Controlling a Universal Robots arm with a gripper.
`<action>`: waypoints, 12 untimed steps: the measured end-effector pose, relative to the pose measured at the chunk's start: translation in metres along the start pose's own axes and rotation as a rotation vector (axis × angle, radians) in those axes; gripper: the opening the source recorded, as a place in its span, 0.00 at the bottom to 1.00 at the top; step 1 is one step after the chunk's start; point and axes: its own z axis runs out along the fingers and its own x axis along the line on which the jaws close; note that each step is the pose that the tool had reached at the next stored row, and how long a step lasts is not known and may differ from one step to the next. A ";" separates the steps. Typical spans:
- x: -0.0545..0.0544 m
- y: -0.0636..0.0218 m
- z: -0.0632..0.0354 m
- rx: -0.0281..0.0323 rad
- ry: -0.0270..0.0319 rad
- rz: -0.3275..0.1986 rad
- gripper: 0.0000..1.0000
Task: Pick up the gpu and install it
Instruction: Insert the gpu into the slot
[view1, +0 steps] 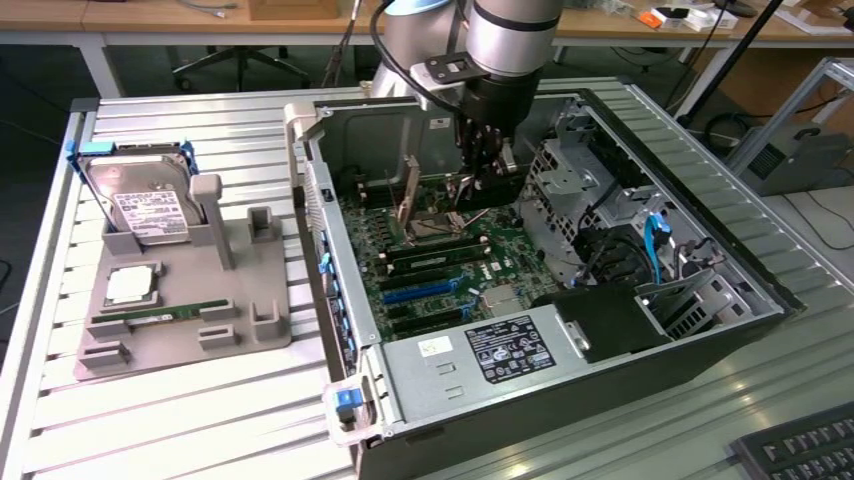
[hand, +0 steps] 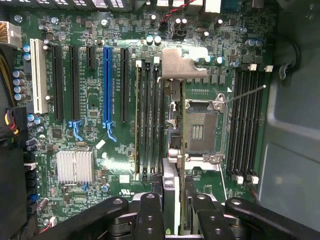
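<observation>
Closest to you, the gripper (hand: 175, 210) has its black fingers clamped on the gpu (hand: 175, 120), a thin dark card seen edge-on with a silvery folded bracket at its far end, hanging above the green motherboard (hand: 90, 140). Going left to right, you pass the white slot (hand: 36, 75), the blue slot (hand: 107, 82), then the open CPU socket (hand: 199, 125). If the card comes down tilted, its edge could strike that socket or the RAM slots.
</observation>
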 end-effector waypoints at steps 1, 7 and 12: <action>0.000 0.0000 0.0000 0.0000 0.0000 0.000 0.27; 0.003 0.0001 -0.0001 0.0000 -0.0001 0.000 0.27; 0.009 0.0003 -0.0003 -0.0001 0.0000 0.000 0.27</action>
